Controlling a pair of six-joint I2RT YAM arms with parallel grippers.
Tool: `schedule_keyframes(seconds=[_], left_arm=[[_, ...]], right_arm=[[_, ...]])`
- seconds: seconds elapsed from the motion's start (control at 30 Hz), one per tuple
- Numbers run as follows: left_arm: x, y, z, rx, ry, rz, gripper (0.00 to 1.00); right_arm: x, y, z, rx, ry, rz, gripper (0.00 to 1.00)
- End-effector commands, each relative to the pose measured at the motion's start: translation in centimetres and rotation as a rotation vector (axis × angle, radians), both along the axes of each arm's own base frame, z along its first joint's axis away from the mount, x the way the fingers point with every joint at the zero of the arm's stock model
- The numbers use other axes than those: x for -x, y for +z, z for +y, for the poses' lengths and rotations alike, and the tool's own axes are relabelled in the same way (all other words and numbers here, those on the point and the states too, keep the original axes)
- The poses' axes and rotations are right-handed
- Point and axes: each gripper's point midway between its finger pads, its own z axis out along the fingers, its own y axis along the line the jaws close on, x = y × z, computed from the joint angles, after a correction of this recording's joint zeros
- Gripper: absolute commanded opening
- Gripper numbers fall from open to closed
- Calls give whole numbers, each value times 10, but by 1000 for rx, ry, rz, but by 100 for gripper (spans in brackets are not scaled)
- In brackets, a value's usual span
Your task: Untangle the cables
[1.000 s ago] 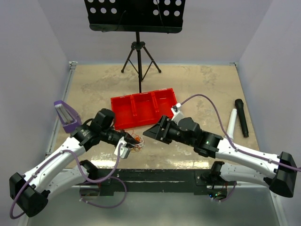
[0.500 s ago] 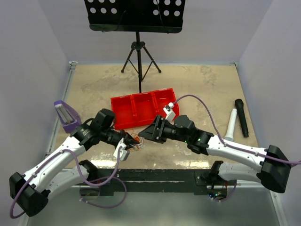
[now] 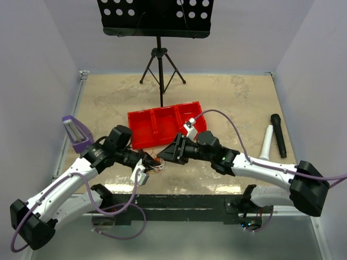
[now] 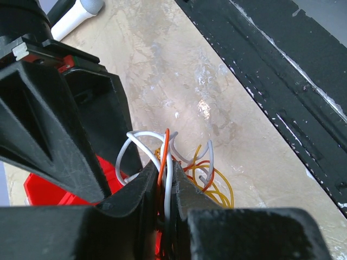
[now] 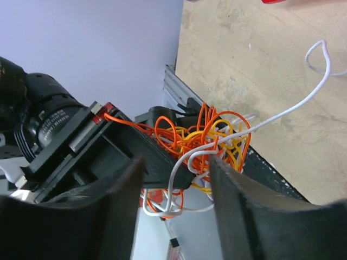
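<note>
Left pincer (image 4: 165, 174) is clamping the cables (image 5: 209, 135) by white and orange strands, over the counter (image 3: 227, 97) near its front edge. Right pincer (image 5: 176, 165) is straddling the clump, jaws open; judged best: pinching one loose outer strand, drawing slowly away.

Left hand (image 3: 147, 161) and right hand (image 3: 164, 155) flank the cables (image 3: 156, 164) near red tray (image 3: 142, 130).

A mottled beige table (image 3: 233, 92) carries a red three-compartment tray (image 3: 142, 130) just beyond the right gripper (image 3: 162, 154). A black tripod stand (image 3: 161, 70) stands farther back. Well off to that gripper's right lie a black microphone (image 3: 278, 135) and a white tube (image 3: 267, 142). A purple-and-white object (image 3: 76, 132) sits left of the left gripper (image 3: 153, 161).
</note>
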Motion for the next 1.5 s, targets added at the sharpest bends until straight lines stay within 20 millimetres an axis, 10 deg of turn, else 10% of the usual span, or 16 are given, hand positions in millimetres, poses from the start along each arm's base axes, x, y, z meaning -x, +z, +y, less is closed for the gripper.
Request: schedule_keyframes(seconds=[0.0, 0.3, 0.5, 0.8, 1.47], left_arm=[[3, 19, -7, 68, -42, -39, 8], [-3, 22, -10, 93, -1, -33, 8], [-13, 28, -8, 101, 33, -112, 0], [11, 36, -4, 86, -81, -89, 0], [7, 36, -4, 109, -103, -191, 0]], right_arm=[[-8, 32, 8, -101, -5, -41, 47], [-6, 39, 6, -159, -1, -30, 24], [-7, 27, -15, -58, -48, -43, 52], [-8, 1, -35, -31, -66, -10, 57], [-30, 18, 10, -168, 3, -10, 68]])
